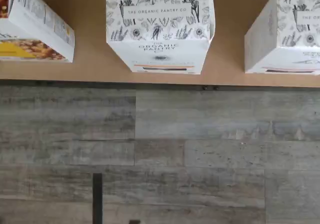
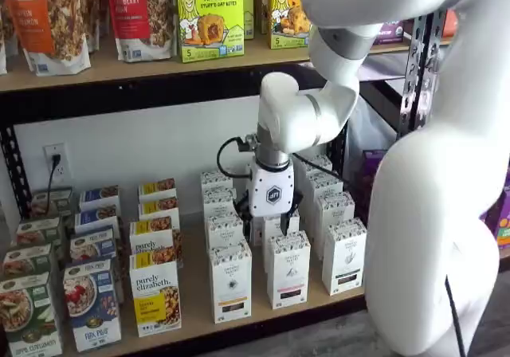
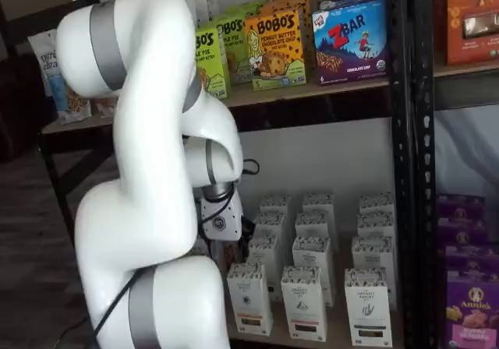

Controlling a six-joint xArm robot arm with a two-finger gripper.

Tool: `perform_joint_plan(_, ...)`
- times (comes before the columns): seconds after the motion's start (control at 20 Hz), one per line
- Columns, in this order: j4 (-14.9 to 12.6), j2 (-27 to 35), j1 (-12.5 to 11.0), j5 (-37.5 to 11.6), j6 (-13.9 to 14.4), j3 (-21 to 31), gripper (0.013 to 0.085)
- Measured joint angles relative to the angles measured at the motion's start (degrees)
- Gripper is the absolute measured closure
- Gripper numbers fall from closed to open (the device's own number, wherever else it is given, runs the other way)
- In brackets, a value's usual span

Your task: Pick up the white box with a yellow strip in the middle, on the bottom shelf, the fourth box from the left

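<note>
The white box [image 1: 160, 34] stands at the front edge of the bottom shelf [image 1: 90, 66], seen from above, with a leaf-patterned top and a dark strip low on its face. In both shelf views it is the leftmost white carton of the front row [image 2: 231, 281] [image 3: 249, 298]. My gripper [image 2: 275, 220] hangs above and behind that row, over the white cartons further back. Its black fingers stand apart with a carton showing between them, and they hold nothing. In a shelf view the gripper's white body [image 3: 218, 223] shows, partly hidden by the arm.
A "purely elizabeth" box [image 1: 30, 26] [image 2: 155, 293] stands right beside the white box on one side, a like white carton [image 1: 285, 34] [image 2: 288, 268] on the other. More white cartons stand in rows behind. Grey plank floor [image 1: 160, 154] lies in front of the shelf.
</note>
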Motion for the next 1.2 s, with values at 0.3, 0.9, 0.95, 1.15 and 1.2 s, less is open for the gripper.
perform_joint_plan(0.3, -0.98, 4.85, -0.54, 2.03, 0.39, -4.12, 0.013)
perform_joint_plan(0.9, 1.92, 13.1, 0.59, -2.51, -1.32, -9.02, 0.013)
perform_joint_plan(0.95, 1.72, 13.97, 0.72, -2.64, -1.02, -9.64, 0.013)
perform_joint_plan(1.15, 1.27, 17.13, 1.1, -3.03, -0.25, -12.14, 0.013)
perform_joint_plan(1.2, 1.19, 17.91, 1.14, -3.12, -0.14, -12.81, 0.013)
